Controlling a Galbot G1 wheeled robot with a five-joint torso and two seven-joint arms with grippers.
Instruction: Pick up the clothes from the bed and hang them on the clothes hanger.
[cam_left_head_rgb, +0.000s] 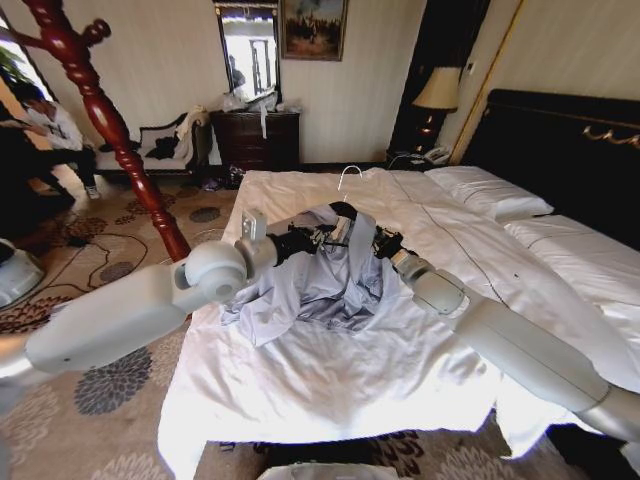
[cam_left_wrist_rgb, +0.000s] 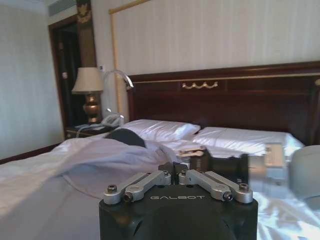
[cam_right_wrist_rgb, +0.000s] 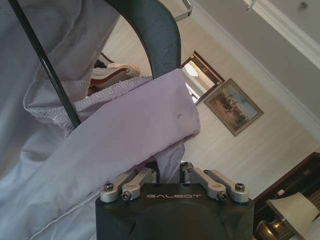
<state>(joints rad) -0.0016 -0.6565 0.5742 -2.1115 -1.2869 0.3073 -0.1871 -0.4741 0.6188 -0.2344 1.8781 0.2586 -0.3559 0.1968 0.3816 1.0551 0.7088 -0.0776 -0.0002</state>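
Note:
The clothes (cam_left_head_rgb: 330, 290), a light grey-blue jacket, are lifted in a bunch off the white bed (cam_left_head_rgb: 400, 380), the lower part still trailing on the duvet. The black clothes hanger (cam_left_head_rgb: 345, 209) sits inside the collar, its wire hook (cam_left_head_rgb: 347, 176) sticking up. My left gripper (cam_left_head_rgb: 303, 243) is at the jacket's left edge, shut with nothing between its fingers. My right gripper (cam_left_head_rgb: 372, 243) holds the other side, shut on a fold of the jacket (cam_right_wrist_rgb: 135, 130). In the right wrist view the hanger's broad shoulder (cam_right_wrist_rgb: 150, 35) and thin bar (cam_right_wrist_rgb: 45, 65) pass through the cloth.
A red-brown wooden coat stand (cam_left_head_rgb: 110, 120) rises at the left, beside the bed. White pillows (cam_left_head_rgb: 490, 190) and the black headboard (cam_left_head_rgb: 570, 140) lie to the right. A dresser (cam_left_head_rgb: 255, 140) and a lamp (cam_left_head_rgb: 437, 92) stand at the far wall. Patterned carpet (cam_left_head_rgb: 110, 260) spreads left.

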